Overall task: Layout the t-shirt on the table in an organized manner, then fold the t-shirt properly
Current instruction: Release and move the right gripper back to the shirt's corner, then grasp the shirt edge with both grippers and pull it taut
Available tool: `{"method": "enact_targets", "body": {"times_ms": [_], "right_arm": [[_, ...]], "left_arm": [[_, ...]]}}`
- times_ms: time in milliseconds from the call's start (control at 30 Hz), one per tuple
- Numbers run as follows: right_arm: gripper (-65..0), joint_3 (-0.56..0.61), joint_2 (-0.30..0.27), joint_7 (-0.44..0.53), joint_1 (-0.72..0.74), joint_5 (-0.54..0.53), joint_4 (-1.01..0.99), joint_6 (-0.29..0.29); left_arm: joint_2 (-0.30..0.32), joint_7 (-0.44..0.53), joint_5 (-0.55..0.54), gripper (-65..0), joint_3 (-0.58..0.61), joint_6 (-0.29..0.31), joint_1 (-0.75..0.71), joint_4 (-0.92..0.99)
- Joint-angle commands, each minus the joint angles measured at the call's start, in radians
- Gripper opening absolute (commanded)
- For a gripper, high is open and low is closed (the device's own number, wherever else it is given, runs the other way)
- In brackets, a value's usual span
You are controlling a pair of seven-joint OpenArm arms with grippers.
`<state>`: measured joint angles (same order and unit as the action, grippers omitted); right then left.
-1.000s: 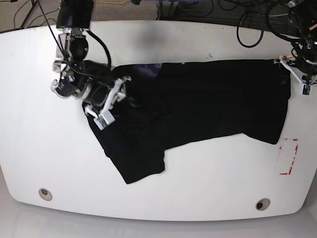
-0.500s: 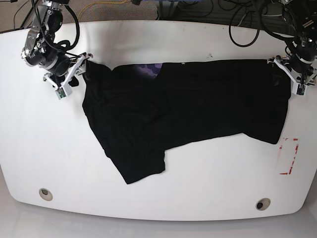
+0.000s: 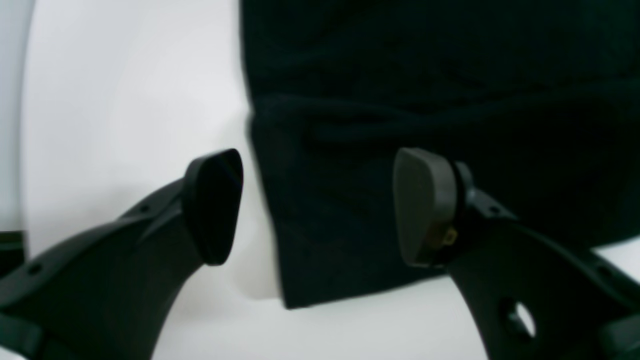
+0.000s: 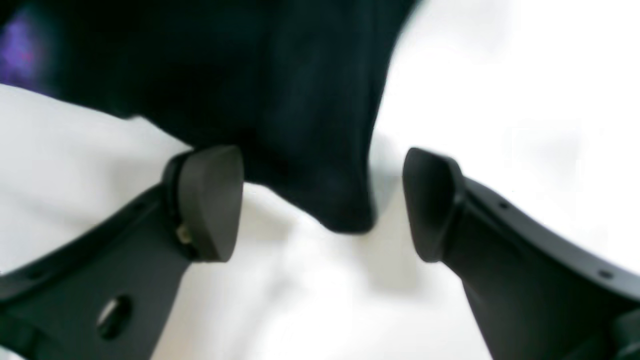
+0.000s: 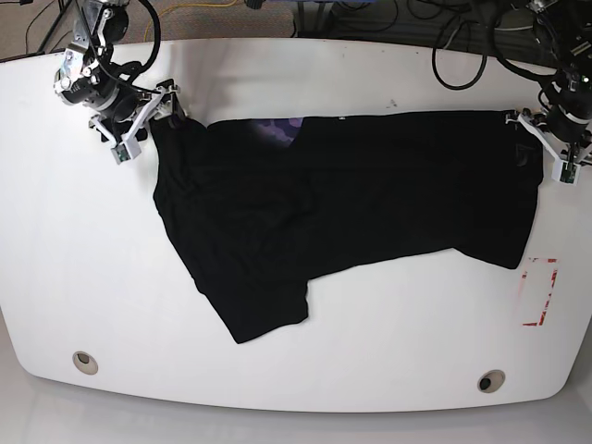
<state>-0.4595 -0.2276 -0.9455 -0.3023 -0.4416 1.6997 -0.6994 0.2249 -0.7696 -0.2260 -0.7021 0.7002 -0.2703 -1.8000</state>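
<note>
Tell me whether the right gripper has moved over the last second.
Yes. In the base view the right gripper went from mid-shirt up toward the table's far left corner, leaving the t-shirt's edge where it was.

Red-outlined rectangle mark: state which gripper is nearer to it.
Left. The left gripper sits at the t-shirt's corner, just above the red-outlined rectangle mark on the same side; the right gripper is across the table.

Beyond the counter's far edge: brownish carpet floor [image 5: 213, 17], black cables [image 5: 462, 51] looped at the top right, a yellow cable [image 5: 199, 7] at top centre. Lighting bright, even.
</note>
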Motion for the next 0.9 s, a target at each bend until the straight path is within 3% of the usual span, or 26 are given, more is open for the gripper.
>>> {"method": "enact_targets", "body": {"times_ms": [0,67,167,333,467,867], "right_arm": [[-19.2,-0.003,-0.002,0.013,0.019,-0.007,-0.017,0.001],[-20.8,-0.005,0.003,0.026,0.021,-0.006,-0.030,0.001],[-28.9,-0.005,0.003,0.036,0.021,-0.006,-0.039,0.001],[-49.9,-0.005,0.006,0.036,0.019,-0.004,-0.039,0.001],[-62.3,-0.003,0.006,0.035,0.019,-0.004,-0.039,0.001],[-63.6,0.049,-0.039,0.035,0.018,-0.003,-0.036,0.001]], "left_arm": [[0.015,0.019,-0.013,-20.4,-0.037,-0.002,0.006,-0.017],[0.015,0.019,-0.013,-20.4,-0.052,-0.002,0.006,-0.016],[0.015,0.019,-0.013,-20.4,-0.077,-0.002,0.016,-0.002],[0.020,0.019,-0.013,-20.4,-0.116,-0.002,0.036,0.075],[0.051,0.019,-0.013,-20.4,-0.135,-0.002,0.067,0.150],[0.055,0.019,-0.013,-20.4,-0.127,-0.002,0.075,0.250]]}}
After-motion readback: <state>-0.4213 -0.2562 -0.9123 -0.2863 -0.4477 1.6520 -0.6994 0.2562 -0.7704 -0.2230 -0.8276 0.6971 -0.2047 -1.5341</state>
